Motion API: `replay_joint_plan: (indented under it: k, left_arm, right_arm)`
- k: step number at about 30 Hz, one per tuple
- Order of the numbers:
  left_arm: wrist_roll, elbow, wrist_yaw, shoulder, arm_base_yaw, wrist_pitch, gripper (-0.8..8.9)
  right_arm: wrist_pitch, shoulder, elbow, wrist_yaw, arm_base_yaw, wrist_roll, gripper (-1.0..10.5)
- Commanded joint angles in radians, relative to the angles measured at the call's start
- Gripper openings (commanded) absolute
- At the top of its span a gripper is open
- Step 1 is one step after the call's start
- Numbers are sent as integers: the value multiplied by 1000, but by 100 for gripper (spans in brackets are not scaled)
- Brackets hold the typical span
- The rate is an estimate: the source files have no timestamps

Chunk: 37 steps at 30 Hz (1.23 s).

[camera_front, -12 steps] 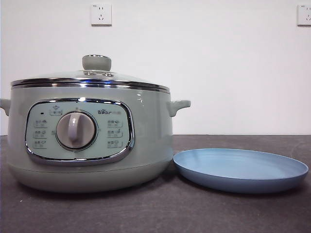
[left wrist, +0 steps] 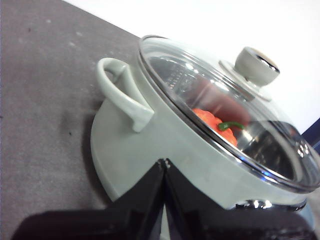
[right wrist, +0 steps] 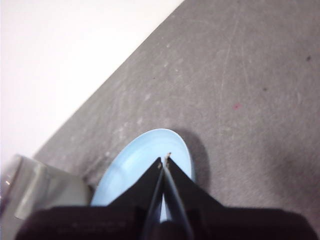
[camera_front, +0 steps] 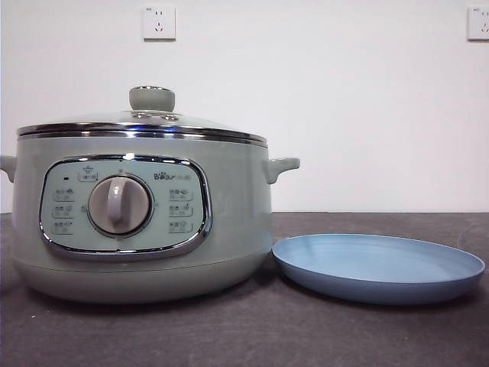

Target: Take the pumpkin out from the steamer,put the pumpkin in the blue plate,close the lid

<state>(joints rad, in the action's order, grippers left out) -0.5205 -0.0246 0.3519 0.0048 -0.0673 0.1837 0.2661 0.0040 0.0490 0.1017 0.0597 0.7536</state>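
Left wrist view shows the pumpkin [left wrist: 216, 124] under the lid [left wrist: 220, 95] inside the steamer [camera_front: 141, 210]; both grippers [left wrist: 164, 162] [right wrist: 164, 160] pinched closed, empty. I worry the glass lid's knob slips.

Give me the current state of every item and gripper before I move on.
Sage-green steamer: closed.
Clear glass lid with green knob: seated on steamer.
Orange toy pumpkin: inside steamer, under lid.
Light-blue round plate: empty, beside steamer.
Left gripper: shut, empty.
Right gripper: shut, empty, back from plate.
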Motion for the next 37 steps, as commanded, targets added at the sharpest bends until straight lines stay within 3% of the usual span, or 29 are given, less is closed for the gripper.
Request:
replay_joint_plan:
  k: [1,9,13,16,25,32,37]
  left_arm:
    - [-31,11,23,-2,2,-13,-6]
    - [-52,-79,18,6,3,-12,-7]
    - [-43,-166,-1,53,3,30,-7]
    - [9,-236,-16,112,3,50,-7]
    - [137,-469,-6,357,3,74,-8]
    - [326,-689,-3,556,2,204,-8]
    - [384,-808,29,665,1,290,-5]
  right_arm:
    - [-4,-2,-10,17,2,59,0]
    - [0,3,65,84,2,58,-9]
    - [5,29,149,84,2,12,-9]
    - [6,69,219,84,2,-31,-9]
    - [14,279,462,131,2,-215,-9]
    - [92,504,678,245,2,-409,-8]
    - [188,649,804,385,2,-553,-1]
